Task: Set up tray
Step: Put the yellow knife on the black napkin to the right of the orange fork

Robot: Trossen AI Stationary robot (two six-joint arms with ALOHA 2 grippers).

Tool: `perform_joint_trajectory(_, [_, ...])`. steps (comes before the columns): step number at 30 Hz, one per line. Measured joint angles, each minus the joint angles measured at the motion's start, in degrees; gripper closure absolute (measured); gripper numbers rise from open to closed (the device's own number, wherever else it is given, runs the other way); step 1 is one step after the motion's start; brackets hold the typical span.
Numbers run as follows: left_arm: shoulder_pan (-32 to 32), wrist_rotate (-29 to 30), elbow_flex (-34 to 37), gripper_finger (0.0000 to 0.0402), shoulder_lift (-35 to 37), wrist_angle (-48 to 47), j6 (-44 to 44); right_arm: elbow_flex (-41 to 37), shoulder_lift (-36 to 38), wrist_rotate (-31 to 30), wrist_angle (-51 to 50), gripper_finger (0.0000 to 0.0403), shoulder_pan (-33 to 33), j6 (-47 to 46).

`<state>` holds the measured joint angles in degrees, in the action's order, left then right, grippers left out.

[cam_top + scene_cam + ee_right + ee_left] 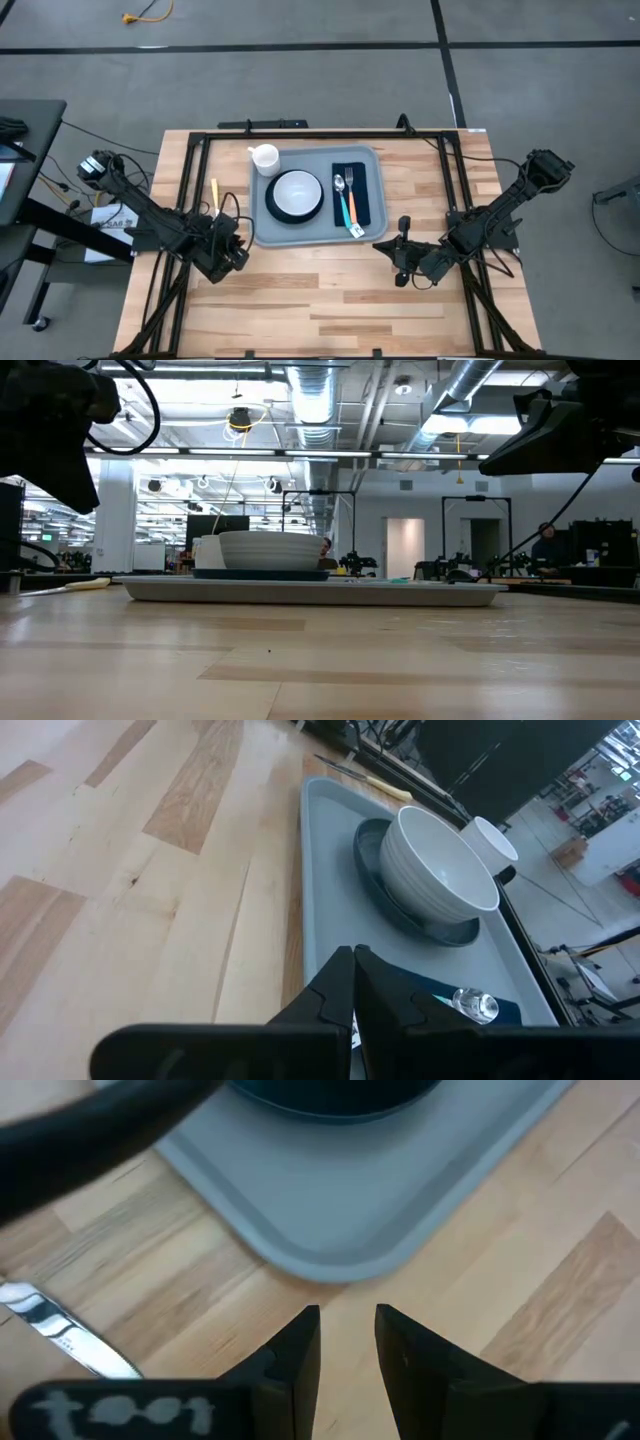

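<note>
- Left end effector (236, 256): low over the worktop just off the tray's near left corner; in its wrist view the two dark fingers (298, 1350) stand a little apart with bare wood between them, holding nothing and short of the rim.
- Right end effector (402, 270): over the worktop near the tray's near right corner; fingers (338, 988) pressed together, empty.
- Tray (262, 232): grey-blue, rectangular, rounded corners and low rim; lies flat on the worktop between the two arms, toward the far edge.
- Plate (273, 208): dark, round, in the tray's left half, under the bowl.
- Bowl (297, 190): white, ribbed outside, upright on the plate.
- Cup (265, 158): white, upright at the tray's far left corner.
- Napkin (362, 190): dark, folded, lying in the tray's right half.
- Spoon (341, 198): bright metal bowl with a teal handle, lying on the napkin.
- Second utensil (353, 205): orange handle, beside the spoon on the napkin; a small white tag at its near end, writing too small to read.
- Knife (215, 194): pale handle, on the worktop left of the tray, apart from it; its shiny blade (60, 1338) shows in the left wrist view with faint stamped marks that cannot be read.
- Worktop (340, 300): pale wood planks within a black frame.
- Papers (108, 222): white sheets with dark print on the floor left of the worktop; wording illegible.
</note>
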<state>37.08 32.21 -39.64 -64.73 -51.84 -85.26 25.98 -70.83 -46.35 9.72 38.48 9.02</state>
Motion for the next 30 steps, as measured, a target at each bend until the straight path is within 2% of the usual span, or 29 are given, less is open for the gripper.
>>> perform_joint_trajectory(7, [-0.11, 0.08, 0.0, 0.0315, 0.0, 0.39, 3.3, 0.0, 0.0, -0.02, 0.02, 0.04, 0.0, 0.36])
perform_joint_trajectory(13, [-0.11, 0.11, 0.0, 0.0315, 0.0, 0.36, 3.81, 0.0, 0.0, 0.0, 0.16, 0.04, -1.49, 11.1])
perform_joint_trajectory(20, [-0.17, 4.68, 0.0, 0.0315, -0.02, 0.37, 9.87, 0.0, 0.0, 0.04, 0.17, 0.04, -3.65, 11.96])
perform_joint_trajectory(23, [-0.29, 7.05, 0.0, 0.0315, -0.02, 0.11, 2.92, 0.0, 0.0, 0.04, 0.17, 0.04, -4.49, 11.96])
perform_joint_trajectory(25, [-1.28, 6.39, -0.02, 0.0315, -0.02, -0.87, -1.28, 0.0, 0.0, 0.05, 0.5, 0.04, -5.07, 11.95])
perform_joint_trajectory(27, [-3.53, 2.36, -0.02, 0.0315, 0.39, -3.79, -5.99, 0.0, 0.0, 0.09, 1.91, 0.04, -5.75, 10.27])
perform_joint_trajectory(30, [-8.37, -5.12, -0.02, 0.0315, 1.03, -9.32, -11.44, 0.0, 0.0, 0.07, 3.34, 0.04, -6.61, 2.64])
